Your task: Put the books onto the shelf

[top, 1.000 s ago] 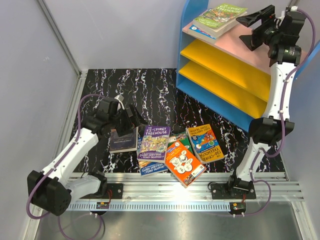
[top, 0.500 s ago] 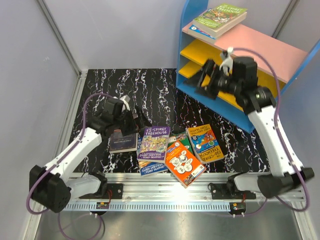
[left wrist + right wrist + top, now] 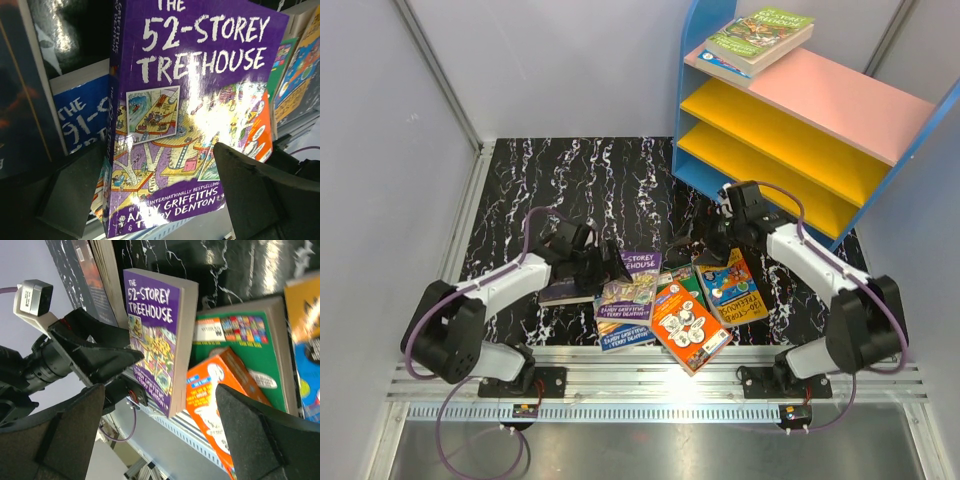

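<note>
A: Right arm is down off the shelf top and low over the pile. It was up there a second ago. Left arm has dropped down to the purple book.

B: Nearest row first.

A: Orange book lies across a green book. Blue book pokes out under the purple one, at the near table edge. All lie flat except the purple book, which looks tipped up on its bottom edge in the right wrist view. I cannot tell what props it.

B: Left gripper?

A: Left gripper is spread as wide as it goes, one finger on each side of the purple book's lower end. It is not pressing and holds nothing. My reading is that it is straddling the book to line up a pinch.

B: Right gripper?

A: Right gripper is also fully spread and empty, just beyond the pile, facing the purple cover and the left gripper. It is probably there to take or steady the book. A flat paperback offers no edge, so tipping it up makes sense.

B: Farther out?

A: Yellow-blue book sits just right of the orange one. Shelf stands at the far right. Two books are stacked on the left end of its pink board. Six are still on the table, so this is early going.
</note>
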Controlling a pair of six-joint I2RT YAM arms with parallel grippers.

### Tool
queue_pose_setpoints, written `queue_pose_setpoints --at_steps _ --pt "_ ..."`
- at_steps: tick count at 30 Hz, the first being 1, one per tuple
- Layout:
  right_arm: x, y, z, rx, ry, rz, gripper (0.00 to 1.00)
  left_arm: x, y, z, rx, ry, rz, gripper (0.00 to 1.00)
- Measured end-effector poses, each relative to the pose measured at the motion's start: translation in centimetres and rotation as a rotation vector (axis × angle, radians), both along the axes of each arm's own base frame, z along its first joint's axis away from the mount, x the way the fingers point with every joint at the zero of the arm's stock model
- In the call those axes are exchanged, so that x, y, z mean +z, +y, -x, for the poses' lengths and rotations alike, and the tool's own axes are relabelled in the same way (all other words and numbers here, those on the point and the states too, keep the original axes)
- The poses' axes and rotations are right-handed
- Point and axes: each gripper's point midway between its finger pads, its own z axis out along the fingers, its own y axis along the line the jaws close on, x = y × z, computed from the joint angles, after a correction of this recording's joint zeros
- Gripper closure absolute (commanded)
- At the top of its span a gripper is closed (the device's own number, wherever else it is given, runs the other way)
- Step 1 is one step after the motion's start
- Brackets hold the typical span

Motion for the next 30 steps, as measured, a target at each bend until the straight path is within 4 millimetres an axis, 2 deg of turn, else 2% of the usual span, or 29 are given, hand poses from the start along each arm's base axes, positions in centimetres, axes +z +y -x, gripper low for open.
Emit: queue_pose_setpoints --at_steps 4,7,14,18,19,20,22,23,26,27,29,30 --pt "-2.1 1.8 -1.6 0.018 0.024 -0.050 0.02 0.1 -0.7 -0.6 0.000 -0.012 0.032 0.01" --pt "-4.0 3.1 -2.0 0.034 0.052 -0.059 0.02 0.1 -1.0 -0.8 -0.002 -0.016 0.049 0.01" --pt "-8.8 6.2 -0.7 0.111 0.140 -0.035 0.04 0.1 -1.5 -1.1 -0.010 -0.019 0.070 0.01" --pt "-9.1 7.4 -0.4 0.143 0.156 -0.063 0.09 0.1 -1.6 -1.1 -0.016 -0.019 0.079 0.01" --pt "-9.2 7.5 -0.5 0.147 0.153 -0.069 0.12 0.1 -1.7 -1.1 -0.017 -0.018 0.081 0.01" --pt "-9.2 7.7 -0.5 0.150 0.154 -0.075 0.22 0.1 -1.8 -1.1 -0.019 -0.018 0.085 0.01" --pt "-9.5 7.8 -0.6 0.153 0.156 -0.081 0.33 0.1 -1.9 -1.1 -0.022 -0.018 0.090 0.01" --pt "-9.7 7.9 -0.6 0.151 0.159 -0.081 0.48 0.1 -1.9 -1.1 -0.023 -0.016 0.091 0.01" --pt "-10.4 7.7 -0.6 0.144 0.170 -0.068 0.68 0.1 -1.9 -1.2 -0.025 -0.013 0.093 0.01" --pt "-10.4 7.7 -0.5 0.144 0.174 -0.067 0.80 0.2 -2.0 -1.2 -0.026 -0.011 0.092 0.01" --pt "-10.1 7.7 -0.6 0.147 0.165 -0.074 0.87 0.2 -2.0 -1.2 -0.028 -0.008 0.089 0.01" --pt "-9.9 7.7 -0.6 0.147 0.160 -0.074 0.95 0.3 -1.9 -1.2 -0.030 -0.007 0.084 0.01"
